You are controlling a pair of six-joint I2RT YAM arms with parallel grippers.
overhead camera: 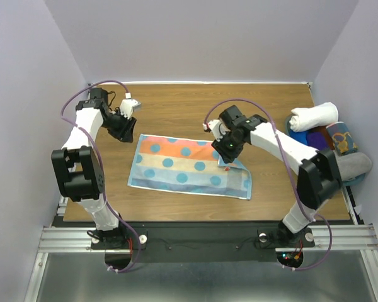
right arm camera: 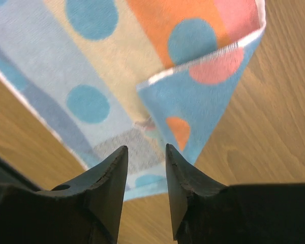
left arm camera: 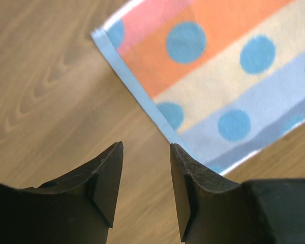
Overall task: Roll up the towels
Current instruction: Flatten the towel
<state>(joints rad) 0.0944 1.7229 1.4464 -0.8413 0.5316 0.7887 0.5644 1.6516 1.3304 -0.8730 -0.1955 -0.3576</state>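
Dotted towel (overhead camera: 189, 165) is spread unrolled, 3 o'clock corner folded over; left gripper (left arm camera: 146, 147) and right gripper (right arm camera: 146, 148) are parted, empty

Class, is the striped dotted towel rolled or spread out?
The towel lies spread flat, not rolled; only the corner by the right claw is folded over.

I see a brown wood-grain table (overhead camera: 176, 104) carrying a striped, blue-dotted cloth towel (overhead camera: 176, 165) spread flat mid-table, its right corner folded over. At the right edge sit a rolled white towel (overhead camera: 314, 115) and other bundled cloths (overhead camera: 341, 139).
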